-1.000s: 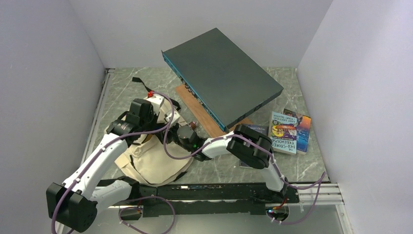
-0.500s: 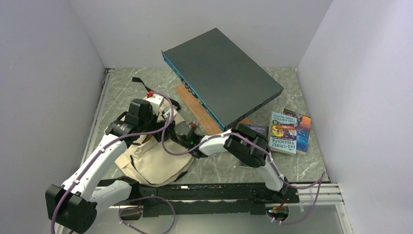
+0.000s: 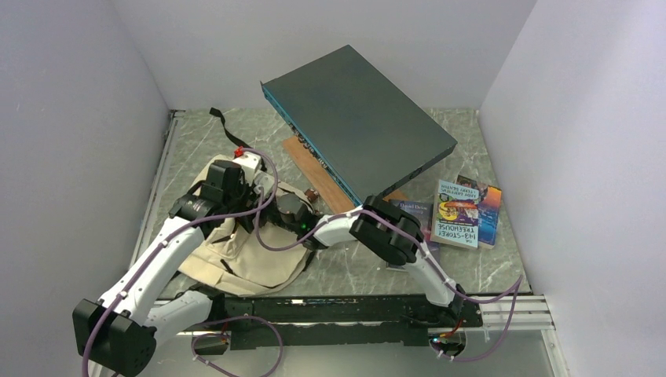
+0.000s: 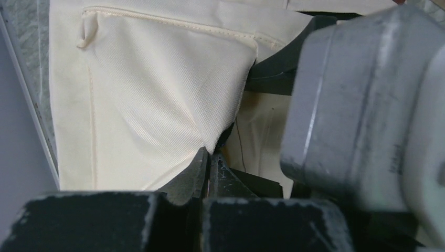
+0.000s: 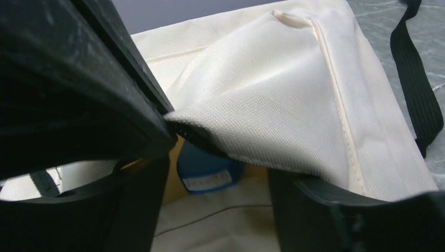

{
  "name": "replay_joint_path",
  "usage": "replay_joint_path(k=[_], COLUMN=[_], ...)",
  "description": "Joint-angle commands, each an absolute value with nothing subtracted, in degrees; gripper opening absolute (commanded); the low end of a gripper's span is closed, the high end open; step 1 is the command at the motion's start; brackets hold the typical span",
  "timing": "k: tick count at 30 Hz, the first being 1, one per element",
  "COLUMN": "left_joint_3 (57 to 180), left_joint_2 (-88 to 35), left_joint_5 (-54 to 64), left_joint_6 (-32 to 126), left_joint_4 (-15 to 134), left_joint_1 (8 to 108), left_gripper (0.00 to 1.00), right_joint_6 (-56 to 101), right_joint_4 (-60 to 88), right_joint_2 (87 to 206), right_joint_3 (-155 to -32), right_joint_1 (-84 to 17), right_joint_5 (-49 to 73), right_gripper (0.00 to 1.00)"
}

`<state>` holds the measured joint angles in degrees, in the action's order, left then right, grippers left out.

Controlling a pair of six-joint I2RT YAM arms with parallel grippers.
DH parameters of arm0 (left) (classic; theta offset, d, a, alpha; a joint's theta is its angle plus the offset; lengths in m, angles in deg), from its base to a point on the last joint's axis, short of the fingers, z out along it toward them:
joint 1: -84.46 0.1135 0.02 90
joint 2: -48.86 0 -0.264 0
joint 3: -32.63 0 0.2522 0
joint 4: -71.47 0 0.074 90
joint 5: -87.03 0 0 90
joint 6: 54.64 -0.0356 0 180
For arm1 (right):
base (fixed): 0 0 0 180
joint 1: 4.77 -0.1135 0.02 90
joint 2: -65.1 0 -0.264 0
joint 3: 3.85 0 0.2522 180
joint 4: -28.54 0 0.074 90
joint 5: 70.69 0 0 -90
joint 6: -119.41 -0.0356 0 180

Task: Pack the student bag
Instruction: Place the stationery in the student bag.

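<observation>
Cream canvas student bag (image 3: 236, 251) lies near-left on the grey marbled table (image 3: 353, 271), between pale walls (image 3: 71, 118). Left wrist view: left claw (image 4: 208, 160) pinched shut on its flap. Right wrist view alone shows the right claw (image 5: 220, 207) spread at the bag's opening, with a blue round object (image 5: 207, 169) inside. The bag lies flatter than a second ago.

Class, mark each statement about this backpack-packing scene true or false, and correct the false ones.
1. The left gripper pinches the backpack's cream fabric. True.
2. The backpack lies on top of the grey box. False: it lies on the table, nearer the arms than the box and to its left.
3. A blue object shows inside the backpack's opening. True.
4. The books lie to the left of the backpack. False: they lie on the table's right side, beside the box.
</observation>
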<state>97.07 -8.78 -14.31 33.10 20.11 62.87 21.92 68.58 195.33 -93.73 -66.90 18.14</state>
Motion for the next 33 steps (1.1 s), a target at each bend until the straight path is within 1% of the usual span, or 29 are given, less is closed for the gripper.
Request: replay_joint_path(k=[1,6,9,11,12,13,16,20,22,29,33], left_joint_3=[98.3,98.6,99.1,99.1,99.0,98.9,98.9,98.5,98.7,98.7,98.6], left_joint_2=[-9.1,-10.3,-11.2,-11.1,-10.9,-10.7,-10.3,-9.9,-10.0,-9.8,-9.9], left_joint_5=[-13.4,-14.0,-14.4,-14.1,-14.0,-14.0,-13.5,-12.9,-12.7,-12.4,-13.4], left_joint_6=[34.5,34.7,34.9,34.9,34.9,34.9,34.7,34.6,34.5,34.6,34.7], left_joint_4=[21.9,21.2,20.7,20.7,20.9,21.0,21.1,21.7,21.5,21.7,21.6], left_joint_1=[62.4,62.4,62.4,62.4,62.4,62.4,62.4,62.4,62.4,62.4,62.4], left_gripper=[0.00,0.00,0.00,0.00,0.00,0.00,0.00,0.00,0.00,0.00,0.00], right_joint_6=[21.7,18.4,17.0,16.2,15.9,15.7,14.9,14.8,15.4,18.8,18.4], right_joint_4=[63.7,64.5,66.3,67.0,66.8,66.3,64.5,63.4,61.5,54.9,56.0], right_joint_2=[187.8,180.8,178.7,178.6,178.8,179.1,180.8,183.7,185.9,193.3,192.4], right_joint_3=[-89.4,-80.3,-76.5,-75.4,-75.4,-75.9,-78.5,-83.0,-86.3,-98.7,-98.6], right_joint_1=[-65.8,-65.8,-65.9,-65.9,-66.1,-66.2,-66.3,-66.4,-66.4,-67.1,-67.3], right_joint_5=[19.8,20.6,20.1,19.6,19.6,19.6,18.3,18.2,17.3,14.1,13.8], right_gripper=[0.82,0.86,0.85,0.83,0.80,0.73,0.46,0.21,0.16,0.12,0.10])
